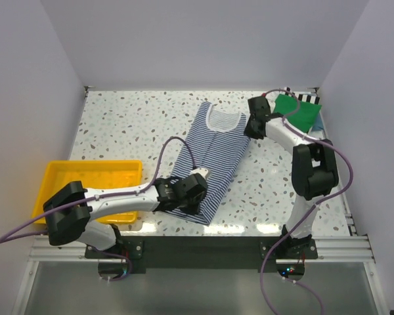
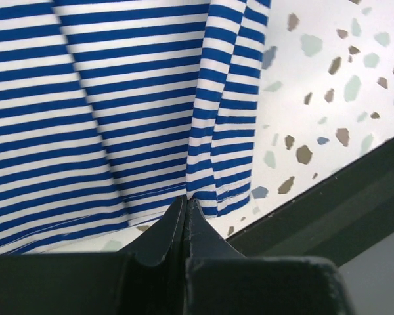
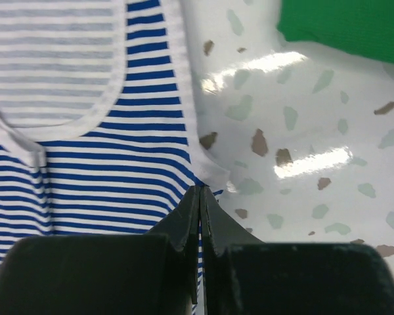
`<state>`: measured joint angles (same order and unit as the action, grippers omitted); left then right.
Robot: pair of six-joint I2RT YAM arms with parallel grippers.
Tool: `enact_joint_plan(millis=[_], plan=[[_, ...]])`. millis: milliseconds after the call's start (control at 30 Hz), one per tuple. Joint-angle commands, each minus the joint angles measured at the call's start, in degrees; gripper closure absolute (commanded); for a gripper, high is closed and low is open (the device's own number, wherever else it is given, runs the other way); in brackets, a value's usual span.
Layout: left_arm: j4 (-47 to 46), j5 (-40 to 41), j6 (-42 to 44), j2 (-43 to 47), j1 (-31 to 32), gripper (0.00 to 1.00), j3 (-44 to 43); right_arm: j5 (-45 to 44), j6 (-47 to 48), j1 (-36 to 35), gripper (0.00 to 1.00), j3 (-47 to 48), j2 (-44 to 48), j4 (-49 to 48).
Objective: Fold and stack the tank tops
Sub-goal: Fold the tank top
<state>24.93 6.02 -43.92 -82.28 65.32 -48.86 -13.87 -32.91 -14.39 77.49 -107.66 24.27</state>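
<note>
The striped tank top (image 1: 213, 154) lies folded lengthwise in a long strip on the table, neck trim at the far end. My left gripper (image 1: 196, 190) is shut on its near hem; in the left wrist view (image 2: 186, 199) the jaws pinch the striped cloth (image 2: 118, 98) at the bottom edge. My right gripper (image 1: 251, 126) is shut on its far right edge by the armhole; in the right wrist view (image 3: 200, 190) striped cloth (image 3: 118, 151) shows between the jaws. The green tank top (image 1: 297, 110) lies folded at the far right corner, and shows in the right wrist view (image 3: 348, 26).
A yellow plastic tray (image 1: 85, 187) sits at the left near the front edge. A black-and-white striped marker (image 1: 306, 97) lies under the green top at the back right. The table's dark front rail (image 2: 328, 197) runs just beyond the hem.
</note>
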Motion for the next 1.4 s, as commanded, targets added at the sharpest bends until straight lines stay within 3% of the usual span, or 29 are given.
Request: enact_joint_plan(millis=[0,500,1133,1267,1367], plan=[[-0.6,3.0,-2.9,3.2,-1.9,1.00,2.0,-0.9,0.5,-2.8,1.00,7.2,-2.1,1.1],[4.3,5.3,-6.2,7.1,-2.9,1.00,7.1,-2.2,-0.7,-12.4,1.00,28.7,-18.9,6.5],[6.2,5.9,-7.1,8.2,-2.9,1.00,10.1,-2.0,-0.9,-13.8,1.00,32.2,-21.8,6.7],[5.8,5.8,-7.2,7.8,-2.9,1.00,10.5,-0.2,-0.5,-13.7,0.95,32.1,-22.5,4.9],[6.0,5.7,-7.1,7.4,-2.9,0.97,10.2,0.8,0.1,-13.7,0.84,32.2,-22.4,3.8]])
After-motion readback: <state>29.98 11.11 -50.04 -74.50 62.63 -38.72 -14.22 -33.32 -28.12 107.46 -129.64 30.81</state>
